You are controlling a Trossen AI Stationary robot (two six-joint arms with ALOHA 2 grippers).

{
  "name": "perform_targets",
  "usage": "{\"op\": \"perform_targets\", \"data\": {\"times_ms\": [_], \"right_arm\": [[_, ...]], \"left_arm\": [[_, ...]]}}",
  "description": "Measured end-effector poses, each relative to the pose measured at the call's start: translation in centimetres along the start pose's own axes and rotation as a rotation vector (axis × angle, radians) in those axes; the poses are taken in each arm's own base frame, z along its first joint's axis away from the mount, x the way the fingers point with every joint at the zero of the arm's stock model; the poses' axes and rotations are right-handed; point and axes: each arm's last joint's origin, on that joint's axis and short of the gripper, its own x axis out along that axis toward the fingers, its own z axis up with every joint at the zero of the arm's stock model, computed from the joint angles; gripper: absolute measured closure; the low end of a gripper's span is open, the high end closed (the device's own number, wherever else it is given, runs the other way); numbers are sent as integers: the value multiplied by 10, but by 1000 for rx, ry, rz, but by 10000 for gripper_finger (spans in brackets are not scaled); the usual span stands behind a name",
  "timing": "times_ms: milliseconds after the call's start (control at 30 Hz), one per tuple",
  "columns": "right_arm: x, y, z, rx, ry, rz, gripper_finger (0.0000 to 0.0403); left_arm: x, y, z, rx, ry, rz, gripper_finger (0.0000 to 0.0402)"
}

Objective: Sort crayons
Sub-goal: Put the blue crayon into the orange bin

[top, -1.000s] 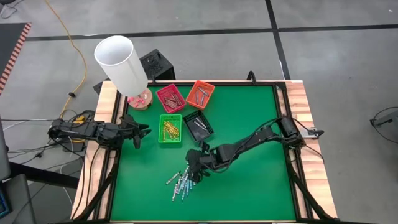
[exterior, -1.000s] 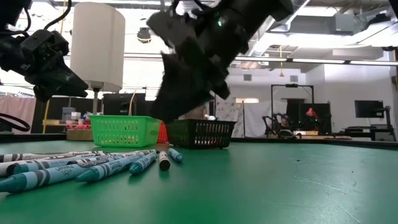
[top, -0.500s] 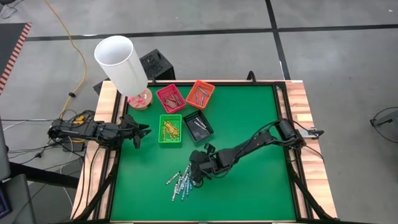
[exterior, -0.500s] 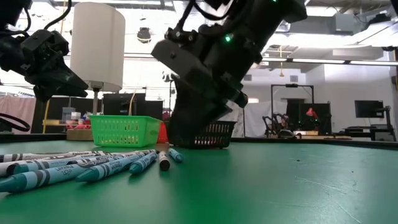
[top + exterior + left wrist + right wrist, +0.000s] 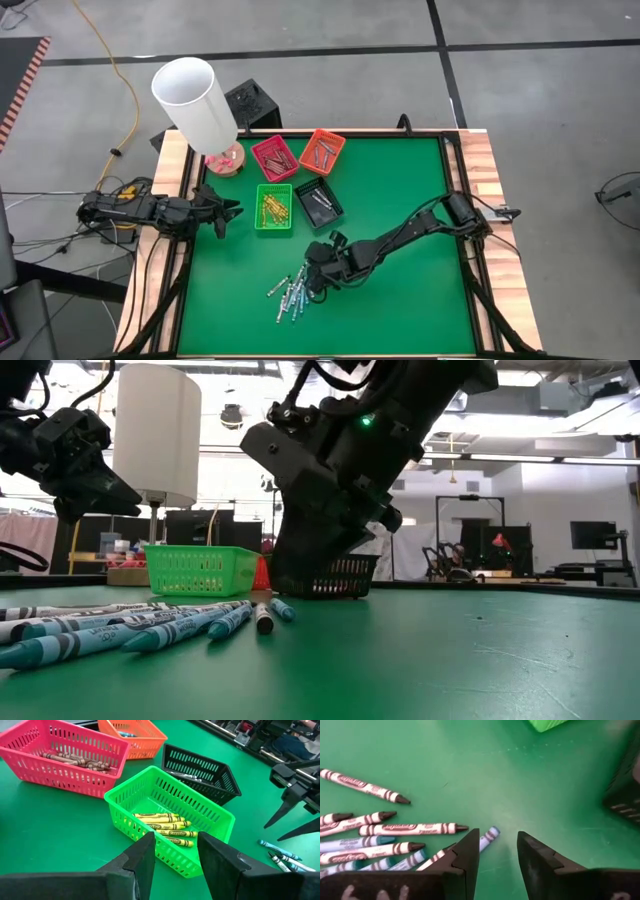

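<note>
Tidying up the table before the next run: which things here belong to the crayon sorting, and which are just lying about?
Job:
loose crayons
green tray
black tray
red tray
orange tray
right gripper, fingers open above the pile

Lying about:
white lamp
yellow cable

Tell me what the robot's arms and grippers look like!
Both arms are dark, almost black, built from jointed segments. Each ends in a gripper, the left gripper and the right gripper, with two flat, wedge-shaped black fingers. A small green light glows on the right arm's body in the low view. Black cables bundle near the left arm's base.
</note>
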Motion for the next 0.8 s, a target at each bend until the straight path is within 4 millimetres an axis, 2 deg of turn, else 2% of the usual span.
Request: {"op": "perform_targets", "data": {"times_ms": [533, 800], "right_arm": [[-1, 1, 0, 0, -26, -18, 262], [-4, 6, -4, 62, -25, -5, 262]], "left_arm": [[0, 0, 0, 0, 0, 0, 265], [0, 0, 0, 0, 0, 1, 265]]}}
